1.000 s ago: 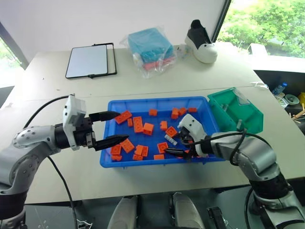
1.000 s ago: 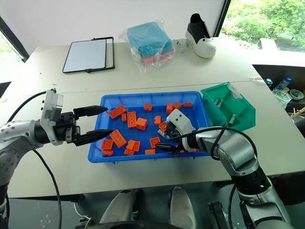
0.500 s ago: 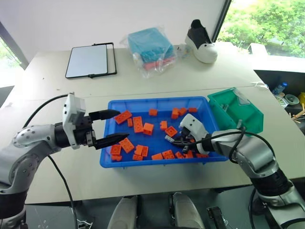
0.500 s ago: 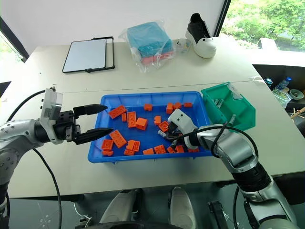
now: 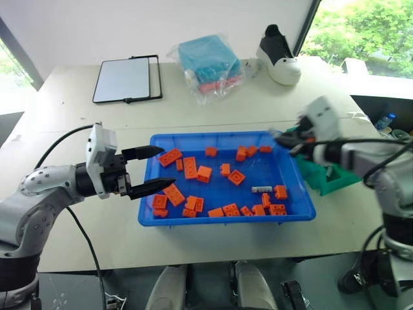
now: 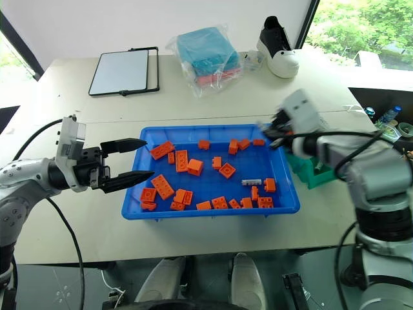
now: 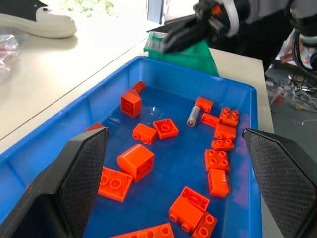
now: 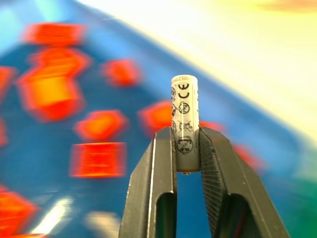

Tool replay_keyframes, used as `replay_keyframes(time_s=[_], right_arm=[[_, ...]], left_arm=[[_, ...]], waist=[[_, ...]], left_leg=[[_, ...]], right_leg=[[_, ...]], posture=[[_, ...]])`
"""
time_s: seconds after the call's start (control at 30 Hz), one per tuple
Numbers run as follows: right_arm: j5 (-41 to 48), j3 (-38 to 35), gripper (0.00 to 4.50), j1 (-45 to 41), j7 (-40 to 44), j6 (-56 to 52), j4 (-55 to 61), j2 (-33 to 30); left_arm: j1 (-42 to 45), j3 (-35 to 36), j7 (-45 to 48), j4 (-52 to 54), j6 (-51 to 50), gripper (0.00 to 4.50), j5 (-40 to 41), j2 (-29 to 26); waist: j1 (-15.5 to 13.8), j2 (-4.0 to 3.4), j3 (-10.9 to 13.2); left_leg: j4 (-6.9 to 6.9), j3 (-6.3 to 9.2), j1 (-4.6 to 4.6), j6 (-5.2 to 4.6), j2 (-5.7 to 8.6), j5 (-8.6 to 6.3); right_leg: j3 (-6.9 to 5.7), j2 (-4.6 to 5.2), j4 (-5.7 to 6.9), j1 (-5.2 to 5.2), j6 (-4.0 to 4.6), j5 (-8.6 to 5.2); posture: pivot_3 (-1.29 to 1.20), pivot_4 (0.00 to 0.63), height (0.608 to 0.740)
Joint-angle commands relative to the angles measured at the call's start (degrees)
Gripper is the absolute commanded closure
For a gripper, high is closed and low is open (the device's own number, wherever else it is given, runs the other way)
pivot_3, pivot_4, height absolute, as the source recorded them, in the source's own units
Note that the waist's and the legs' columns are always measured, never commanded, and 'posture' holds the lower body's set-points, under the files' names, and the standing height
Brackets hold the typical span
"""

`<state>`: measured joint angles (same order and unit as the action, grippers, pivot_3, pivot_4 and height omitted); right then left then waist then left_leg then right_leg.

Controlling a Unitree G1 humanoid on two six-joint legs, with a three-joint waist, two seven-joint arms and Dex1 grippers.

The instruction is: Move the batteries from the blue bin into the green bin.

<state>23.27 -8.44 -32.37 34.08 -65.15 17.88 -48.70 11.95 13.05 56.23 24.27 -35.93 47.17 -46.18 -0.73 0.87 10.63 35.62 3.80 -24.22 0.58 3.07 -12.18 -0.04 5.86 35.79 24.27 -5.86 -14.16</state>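
Right gripper (image 8: 184, 148), clamped on a battery (image 8: 184, 124), has risen from the blue bin (image 5: 226, 217) to its far right corner; left gripper (image 5: 152, 170) apart at its left edge

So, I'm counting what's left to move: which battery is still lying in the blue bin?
The battery lying flat among the orange bricks in the blue bin; the other battery stands clamped in the right gripper.

Blue bin (image 5: 292, 173): bright blue. Bricks (image 5: 204, 174): orange. Green bin (image 5: 330, 180): green. Battery (image 8: 184, 121): silver-grey, black printed symbols. Worktop (image 5: 213, 110): beige.
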Motion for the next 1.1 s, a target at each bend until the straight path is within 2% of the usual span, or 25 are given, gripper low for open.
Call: replay_keyframes(time_s=[0.03, 0.13, 0.23, 0.37, 0.43, 0.5, 0.57, 0.73, 0.93, 1.1], right_arm=[[-2.3, -2.2, 4.01, 1.9, -0.6, 3.5, -2.6, -2.6], [-5.0, -2.6, 4.01, 4.0, -2.1, 6.0, -4.9, -4.2], [-5.6, -2.4, 2.96, 4.4, -3.3, 6.5, -4.6, -3.2], [-7.2, -0.4, 1.0, 4.2, -2.7, 12.5, -2.8, -3.3], [-6.4, 0.3, 1.0, 3.8, 0.5, 16.5, -2.0, -3.6], [-3.2, 2.0, 1.0, 3.4, 7.6, 19.5, -0.6, -4.2], [-1.7, 5.5, 1.0, 3.3, 15.1, 21.9, -0.7, -5.5], [-5.4, 17.3, 1.0, 1.3, 25.7, 26.7, -6.3, -5.9], [-10.3, 25.0, 1.0, -1.8, 29.9, 31.1, -12.2, -3.1], [-14.6, 28.5, 1.0, -1.9, 31.6, 34.4, -16.2, -1.9]], left_arm=[[1.7, -0.3, 0.7, -0.1, 1.4, 0.0, -0.3, 0.4], [2.6, -1.0, 1.0, -0.9, 1.7, 0.0, -0.7, 0.7], [3.8, -1.6, 1.5, -1.9, 2.0, 0.0, -1.1, 0.9], [4.6, -2.1, 1.9, -2.5, 2.1, 0.0, -1.4, 1.1], [5.0, -2.3, 2.1, -2.8, 2.1, 0.0, -1.4, 1.1], [5.1, -2.5, 2.3, -2.8, 2.0, 0.0, -1.4, 1.1], [5.5, -2.7, 2.5, -3.0, 1.9, 0.0, -1.5, 1.1], [5.9, -3.0, 2.2, -2.9, 1.8, 0.0, -1.6, 1.5], [4.3, -1.6, 1.0, -1.0, 1.4, 0.0, -0.9, 1.6], [2.2, 0.1, -0.2, 0.7, 1.2, 0.0, -0.3, 1.1]], waist=[[0.0, 0.0, 0.0], [0.1, -0.02, 0.0], [0.4, -0.07, 0.0], [0.4, -0.07, 0.0], [0.4, -0.07, 0.0], [0.4, -0.07, 0.0], [0.4, -0.07, 0.0], [0.5, -0.06, 0.1], [0.4, -0.06, 0.1], [0.4, -0.07, 0.1]], left_leg=[[0.02, -0.01, -0.04, -0.01, 0.0, 0.0], [0.05, -0.03, -0.08, -0.02, 0.0, 0.0], [0.13, -0.07, -0.07, -0.02, -0.01, 0.0], [0.23, -0.06, -0.08, -0.03, -0.02, 0.0], [0.28, -0.06, -0.1, -0.05, -0.02, -0.02], [0.3, -0.06, -0.11, -0.06, -0.02, -0.02], [0.32, -0.06, -0.11, -0.07, -0.02, -0.02], [0.44, -0.03, -0.11, -0.09, -0.03, -0.04], [0.48, -0.03, -0.12, -0.08, -0.03, -0.04], [0.48, -0.02, -0.12, -0.08, -0.03, -0.04]], right_leg=[[0.02, 0.0, 0.0, 0.03, -0.01, 0.01], [0.02, 0.01, 0.03, 0.07, -0.01, 0.01], [0.04, 0.0, 0.13, 0.08, -0.01, 0.01], [0.04, -0.03, 0.21, 0.08, -0.02, 0.01], [0.04, -0.04, 0.22, 0.08, -0.02, 0.01], [0.03, -0.05, 0.22, 0.08, -0.05, 0.02], [0.03, -0.05, 0.24, 0.08, -0.11, 0.06], [0.01, -0.07, 0.25, 0.03, -0.2, 0.1], [0.03, -0.06, 0.25, 0.04, -0.15, 0.08], [0.03, -0.06, 0.26, 0.05, -0.25, 0.14]], posture=[[0.0, 0.15, 0.731], [0.0, 0.15, 0.731], [0.0, 0.15, 0.731], [0.0, 0.15, 0.731], [0.0, 0.15, 0.731], [0.0, 0.15, 0.731], [0.0, 0.15, 0.731], [0.0, 0.15, 0.731], [0.0, 0.15, 0.731], [0.0, 0.15, 0.731]])
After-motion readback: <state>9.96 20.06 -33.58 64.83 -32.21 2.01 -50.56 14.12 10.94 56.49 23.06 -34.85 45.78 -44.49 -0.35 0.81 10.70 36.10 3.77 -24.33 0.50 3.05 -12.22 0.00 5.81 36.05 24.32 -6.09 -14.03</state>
